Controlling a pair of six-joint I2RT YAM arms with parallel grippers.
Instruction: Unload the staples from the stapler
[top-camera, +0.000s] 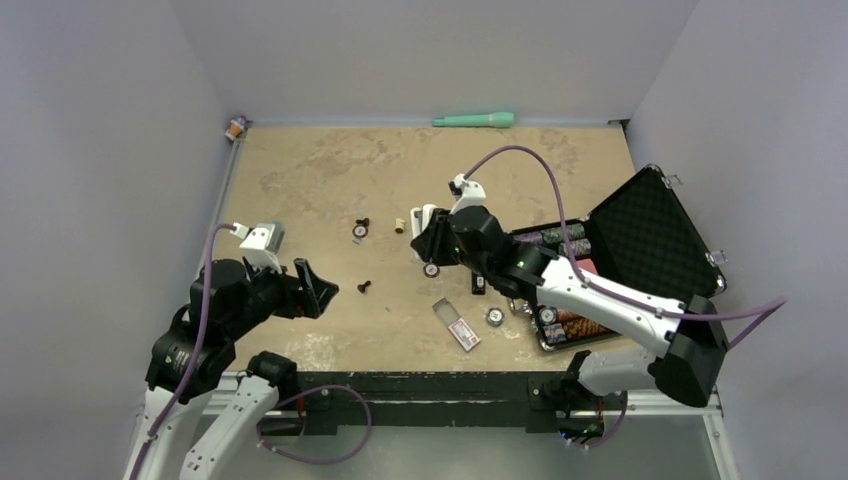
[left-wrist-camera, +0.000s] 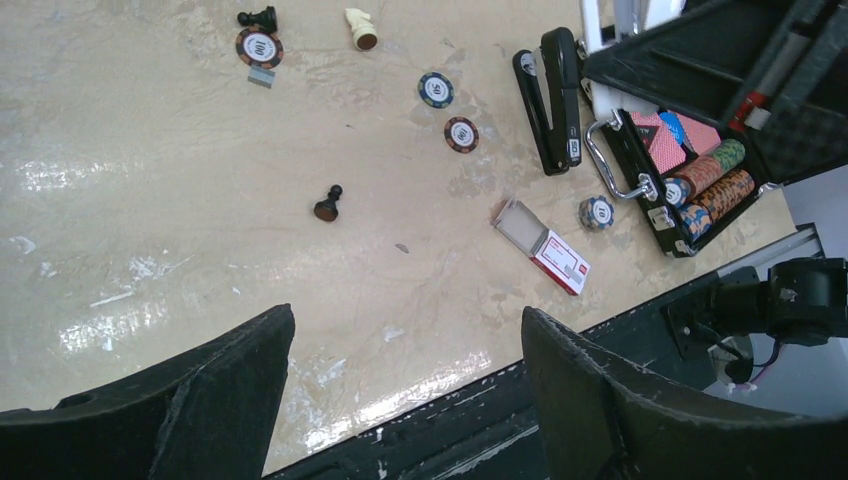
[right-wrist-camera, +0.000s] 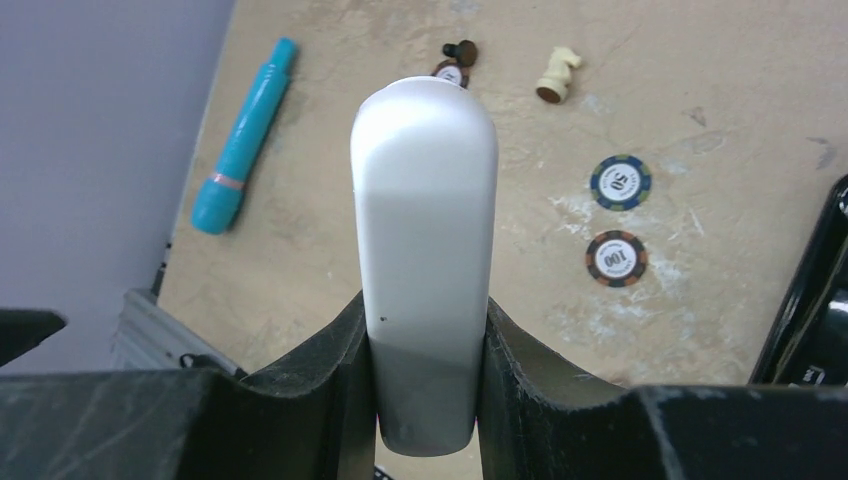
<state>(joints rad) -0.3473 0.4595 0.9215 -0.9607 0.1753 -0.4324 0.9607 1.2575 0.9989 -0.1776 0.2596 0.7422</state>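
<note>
The right end effector (right-wrist-camera: 425, 322) is partly closed, its two black fingers (right-wrist-camera: 335, 350) pressed against either side of a white oblong bar (right-wrist-camera: 425, 230) that stands up between them with its rounded end pointing away over the mottled beige counter (top-camera: 300, 180). The left end effector (left-wrist-camera: 405, 320) stands wide apart with nothing between its fingers, hovering over bare counter near the front edge. The slim black stapler (left-wrist-camera: 555, 100) lies flat on the counter, just beside the metal handle of an open black case (left-wrist-camera: 700, 60) filled with poker chips. From the right wrist view only a strip of the stapler shows at the right edge, off to the side of the gripped bar and not touching it. It lies well apart from the left end effector, across the counter, with a small red-and-white cardboard box (left-wrist-camera: 558, 260) with its flap open and two loose round poker chips (left-wrist-camera: 461, 134) between them.
</note>
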